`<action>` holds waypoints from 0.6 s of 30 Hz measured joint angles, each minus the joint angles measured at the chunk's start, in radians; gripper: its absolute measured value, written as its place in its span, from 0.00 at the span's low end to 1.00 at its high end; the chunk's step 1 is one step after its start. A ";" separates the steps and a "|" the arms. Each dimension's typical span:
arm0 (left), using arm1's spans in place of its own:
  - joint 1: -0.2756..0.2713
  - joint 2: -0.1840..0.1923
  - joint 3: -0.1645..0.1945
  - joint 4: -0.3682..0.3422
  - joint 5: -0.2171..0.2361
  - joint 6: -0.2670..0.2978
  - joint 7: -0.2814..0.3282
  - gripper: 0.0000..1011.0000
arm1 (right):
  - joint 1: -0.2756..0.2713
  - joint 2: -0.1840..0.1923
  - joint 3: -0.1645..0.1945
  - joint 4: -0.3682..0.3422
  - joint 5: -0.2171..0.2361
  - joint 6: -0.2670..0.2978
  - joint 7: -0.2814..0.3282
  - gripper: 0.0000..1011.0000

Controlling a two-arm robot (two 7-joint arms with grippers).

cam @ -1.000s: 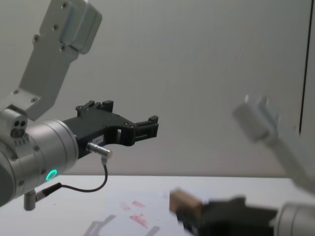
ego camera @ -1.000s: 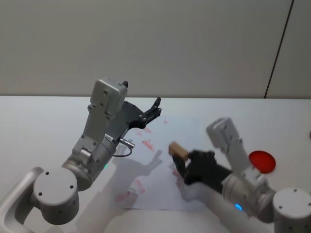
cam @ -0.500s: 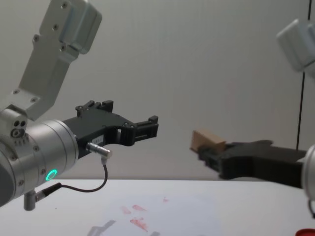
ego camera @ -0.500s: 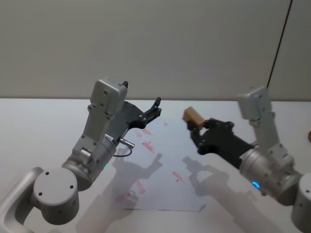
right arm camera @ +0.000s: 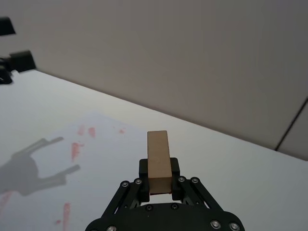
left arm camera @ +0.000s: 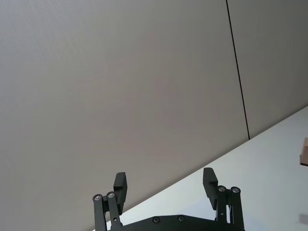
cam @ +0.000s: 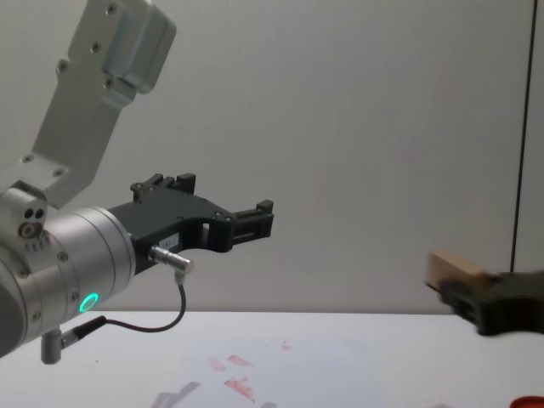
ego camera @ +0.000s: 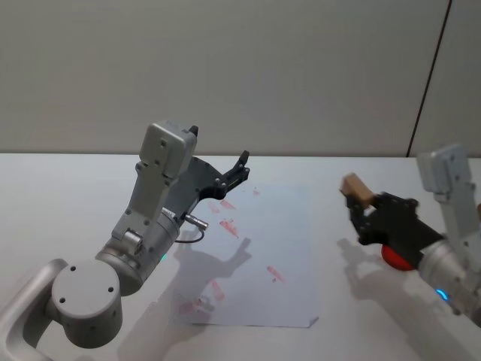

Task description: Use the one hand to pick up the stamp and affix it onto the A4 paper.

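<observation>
Stamp aloft, off the sheet

We see the small tan wooden block stamp (ego camera: 356, 189) pinched in the black two-fingered right gripper (ego camera: 355, 207), raised at three o'clock of the white A4 paper (ego camera: 289, 248) with red prints; the black left gripper (ego camera: 242, 167) hangs splayed above its eleven o'clock corner.

Head view looked down at the table (ego camera: 60, 188); chest view looked level across it; both shared the left gripper (ego camera: 239, 171).
</observation>
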 joint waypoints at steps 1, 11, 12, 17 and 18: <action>0.000 0.000 0.000 0.000 0.000 0.000 0.000 0.99 | -0.008 0.008 0.005 0.000 0.001 0.002 -0.012 0.22; 0.000 0.000 0.000 0.000 0.000 0.000 0.000 0.99 | -0.041 0.043 0.032 0.011 0.001 0.021 -0.065 0.22; 0.000 0.000 0.000 0.000 0.000 0.000 0.000 0.99 | -0.042 0.044 0.033 0.011 0.001 0.023 -0.067 0.22; 0.000 0.000 0.000 0.000 0.000 0.000 0.000 0.99 | -0.042 0.047 0.037 0.017 -0.002 0.037 -0.078 0.22; 0.000 0.000 0.000 0.000 0.000 0.000 0.000 0.99 | -0.042 0.047 0.038 0.018 -0.003 0.040 -0.080 0.22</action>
